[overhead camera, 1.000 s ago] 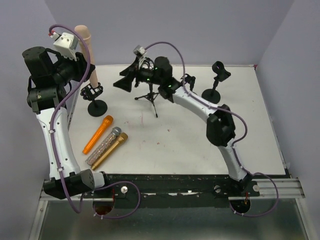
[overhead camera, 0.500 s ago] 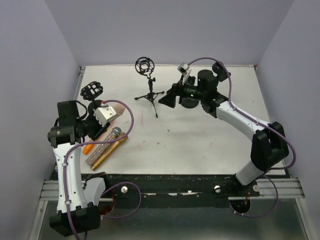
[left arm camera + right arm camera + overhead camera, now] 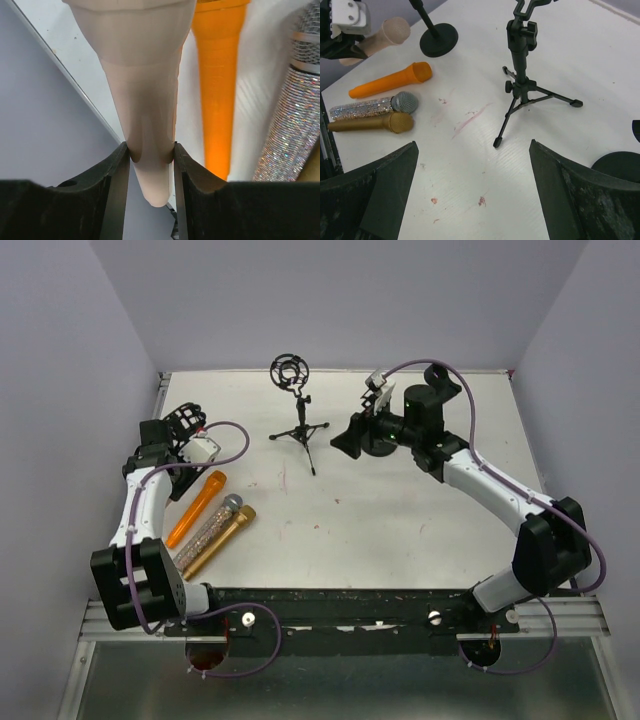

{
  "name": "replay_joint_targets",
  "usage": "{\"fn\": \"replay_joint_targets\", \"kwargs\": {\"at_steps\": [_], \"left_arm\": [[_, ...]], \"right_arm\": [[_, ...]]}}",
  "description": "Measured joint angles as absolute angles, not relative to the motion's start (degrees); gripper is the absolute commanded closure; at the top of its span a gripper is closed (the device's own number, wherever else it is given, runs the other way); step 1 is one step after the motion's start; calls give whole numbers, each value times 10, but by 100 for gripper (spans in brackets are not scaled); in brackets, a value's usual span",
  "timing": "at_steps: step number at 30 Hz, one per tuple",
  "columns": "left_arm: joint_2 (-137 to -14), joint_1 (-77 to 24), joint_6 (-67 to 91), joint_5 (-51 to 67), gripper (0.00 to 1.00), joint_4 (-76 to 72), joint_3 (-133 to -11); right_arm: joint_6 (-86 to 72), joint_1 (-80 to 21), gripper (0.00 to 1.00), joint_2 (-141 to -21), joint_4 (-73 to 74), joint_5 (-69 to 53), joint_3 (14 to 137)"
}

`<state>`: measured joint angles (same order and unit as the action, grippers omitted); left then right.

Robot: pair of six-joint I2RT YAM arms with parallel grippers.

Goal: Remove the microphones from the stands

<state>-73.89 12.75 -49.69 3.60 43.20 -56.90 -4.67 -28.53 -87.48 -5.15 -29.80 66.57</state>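
A pale pink microphone (image 3: 145, 90) is clamped at its thin tail end between my left gripper's (image 3: 151, 150) black fingers. It lies low at the table's left edge, right beside an orange microphone (image 3: 217, 90). In the right wrist view the pink microphone (image 3: 380, 39) lies clear of the round-base stand (image 3: 439, 41). From above, my left gripper (image 3: 188, 462) sits just in front of that stand's empty black cradle (image 3: 185, 420), and my wrist hides the pink microphone. My right gripper (image 3: 345, 437) is open and empty above the table's middle.
Orange (image 3: 197, 508), silver glitter (image 3: 208, 531) and gold (image 3: 222, 539) microphones lie together front left. A tripod stand (image 3: 298, 425) with an empty ring mount stands at the back centre. A third black stand (image 3: 438, 380) is behind my right arm. The left table edge (image 3: 160, 390) is close to my left gripper.
My left arm has swung down from high above the left stand, carrying the pink microphone to the table's left edge. My right arm has pulled away from the tripod to the right.
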Motion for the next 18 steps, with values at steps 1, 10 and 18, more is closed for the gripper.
{"fn": "replay_joint_targets", "kwargs": {"at_steps": [1,10,18], "left_arm": [[-753,127,-495,23,100,419,-569],[-859,121,-466,-25,81,374,-568],[-864,103,-444,-20,63,378,-536]], "right_arm": [[-44,-285,0,-873,-48,-295,664],[-20,-284,0,-841,-34,-271,648],[1,-284,0,-828,-28,-261,636]]}}
